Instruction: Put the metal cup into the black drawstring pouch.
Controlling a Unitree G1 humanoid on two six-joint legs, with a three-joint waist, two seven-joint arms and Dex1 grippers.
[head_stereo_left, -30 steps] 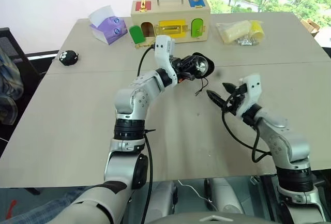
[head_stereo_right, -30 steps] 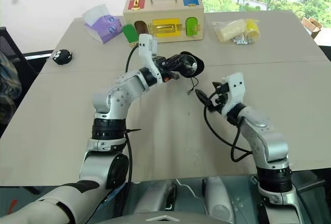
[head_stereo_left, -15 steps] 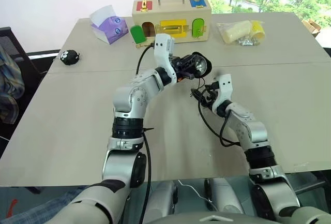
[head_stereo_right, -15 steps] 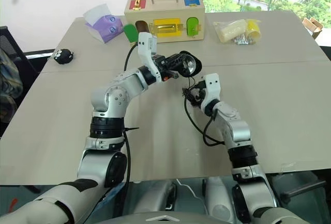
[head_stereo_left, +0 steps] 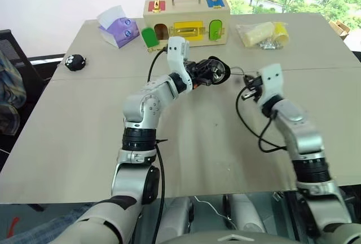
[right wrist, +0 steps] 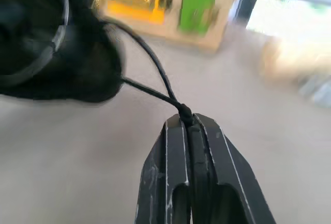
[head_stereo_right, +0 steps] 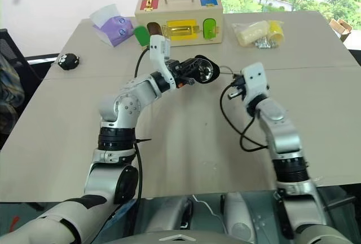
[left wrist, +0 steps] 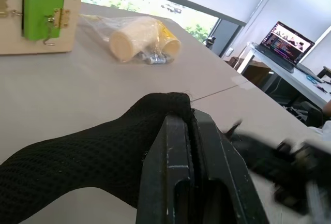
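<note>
On the far left of the beige table (head_stereo_left: 73, 137) lies a small black round object (head_stereo_left: 74, 61) with white spots, and behind it stands a purple tissue box (head_stereo_left: 118, 30) with white paper coming out. The left arm reaches forward and toward the right, bent at the elbow, and the left gripper (head_stereo_left: 198, 76) points nearly level; its two black fingers are pressed together on the edge of the black drawstring pouch (head_stereo_left: 217, 70), and it holds the pouch above the table. In the left wrist view the pouch is a soft black mesh fabric that bulges beside the closed fingers. The shiny round metal cup (head_stereo_left: 218, 75) sits inside the mouth of the pouch, with its silver surface visible. Behind them stands a wooden box (head_stereo_left: 186, 21) with a metal handle and coloured doors in green and yellow. A thin black cord (right wrist: 155, 71) runs from the pouch to the right gripper (head_stereo_right: 237, 84), whose jaws are closed tight on the small knot of the cord. The right arm is raised, with its gripper pointing level toward the left. Farther right lies a clear plastic bag (head_stereo_left: 262, 34) with pale yellow cylinders inside.
</note>
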